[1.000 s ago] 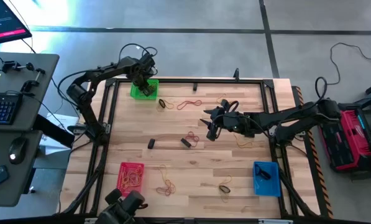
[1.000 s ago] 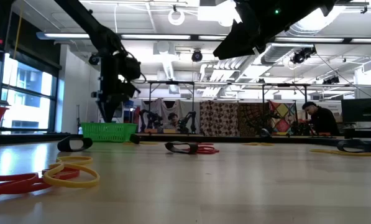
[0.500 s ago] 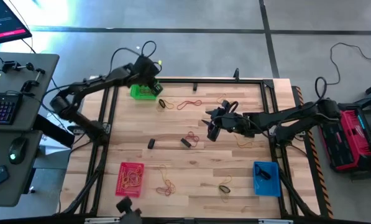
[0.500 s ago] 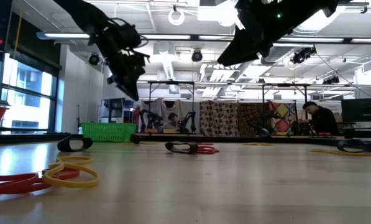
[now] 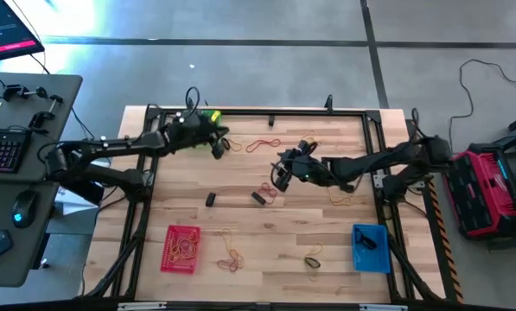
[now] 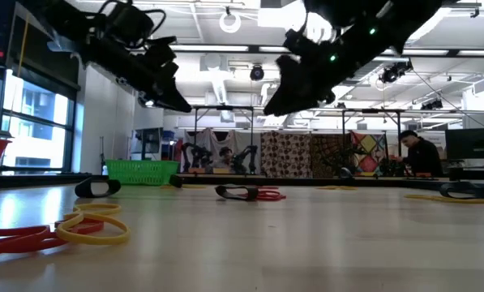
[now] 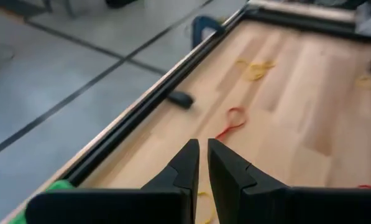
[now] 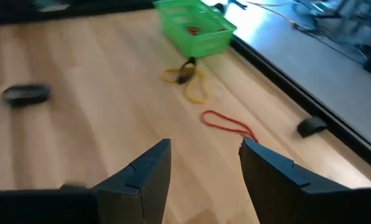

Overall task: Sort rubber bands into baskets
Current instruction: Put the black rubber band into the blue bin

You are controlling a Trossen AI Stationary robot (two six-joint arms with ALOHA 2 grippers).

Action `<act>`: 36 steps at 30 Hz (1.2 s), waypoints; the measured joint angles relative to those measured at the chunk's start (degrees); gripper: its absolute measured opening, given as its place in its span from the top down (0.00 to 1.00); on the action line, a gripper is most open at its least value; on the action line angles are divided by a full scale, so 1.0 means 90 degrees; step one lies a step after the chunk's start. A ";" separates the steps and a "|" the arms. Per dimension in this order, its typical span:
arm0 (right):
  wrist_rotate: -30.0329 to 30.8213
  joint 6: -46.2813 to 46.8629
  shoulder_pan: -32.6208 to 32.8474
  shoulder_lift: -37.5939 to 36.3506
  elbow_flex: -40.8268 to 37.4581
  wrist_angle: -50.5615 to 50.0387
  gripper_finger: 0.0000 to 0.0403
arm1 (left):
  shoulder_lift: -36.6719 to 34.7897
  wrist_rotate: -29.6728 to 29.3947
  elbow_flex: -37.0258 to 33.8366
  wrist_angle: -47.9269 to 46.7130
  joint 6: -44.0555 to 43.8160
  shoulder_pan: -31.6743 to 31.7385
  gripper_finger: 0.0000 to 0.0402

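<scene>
High view: we are hovering our left jaws (image 5: 216,145), together and empty, beside the green basket (image 5: 209,116), apparently done dropping there. Our right jaws (image 5: 281,176), apart, are hanging over a red band (image 5: 258,198) just ahead on the bench (image 5: 327,233), likely lining up to take it.

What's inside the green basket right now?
The right wrist view shows one small red rubber band in the green basket; the near wall hides part of its floor.
</scene>
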 joint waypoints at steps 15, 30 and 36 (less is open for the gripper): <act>-0.0038 0.1255 -0.1614 0.1081 0.0142 0.0837 0.54 | -0.0160 -0.0128 -0.0933 0.1593 -0.0300 -0.1023 0.94; -0.0893 0.1517 -0.2964 0.2572 0.2719 -0.1656 0.39 | -0.0160 -0.0964 -0.0933 0.1606 -0.0240 -0.1588 0.94; -0.1225 0.1698 -0.3274 0.3339 0.3846 -0.2590 0.39 | -0.0157 -0.0964 -0.0933 0.1595 -0.0242 -0.1617 0.94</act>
